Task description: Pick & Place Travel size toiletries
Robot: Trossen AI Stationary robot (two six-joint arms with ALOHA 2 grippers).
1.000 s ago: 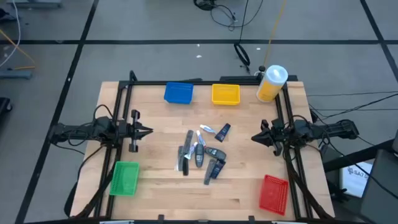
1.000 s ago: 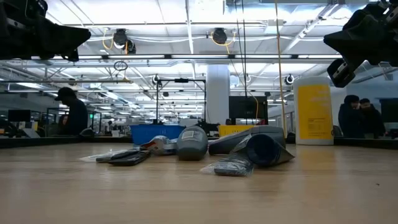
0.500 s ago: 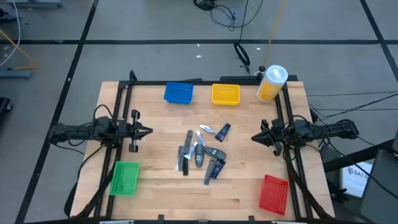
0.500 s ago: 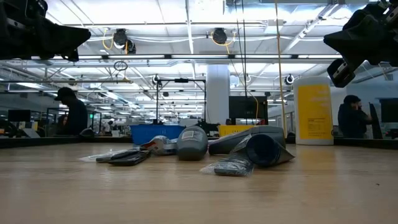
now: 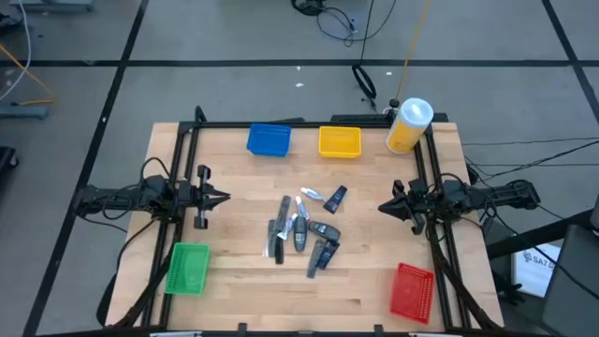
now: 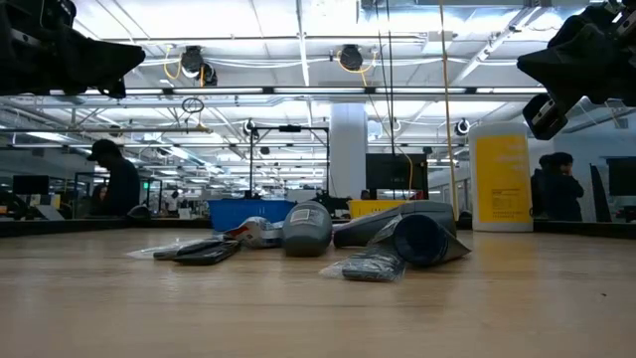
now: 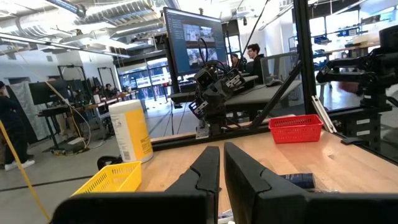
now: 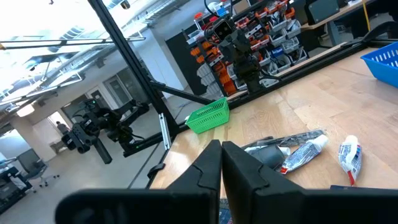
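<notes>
The travel size toiletries [image 5: 304,231] lie in a loose heap at the table's middle: several dark grey tubes and sachets, and three small white tubes. In the low view the heap [image 6: 328,239] rests flat on the wood. The right wrist view shows two small white tubes [image 8: 350,155]. My left gripper [image 5: 225,197] hovers at the table's left side, shut, well clear of the heap. My right gripper [image 5: 382,207] hovers at the right side, shut, also clear.
A blue bin [image 5: 269,139] and a yellow bin [image 5: 340,141] stand at the far edge, a green bin [image 5: 188,268] near left, a red bin [image 5: 411,291] near right. A big yellow white-capped bottle [image 5: 409,125] stands at the far right corner. People move in the room behind.
</notes>
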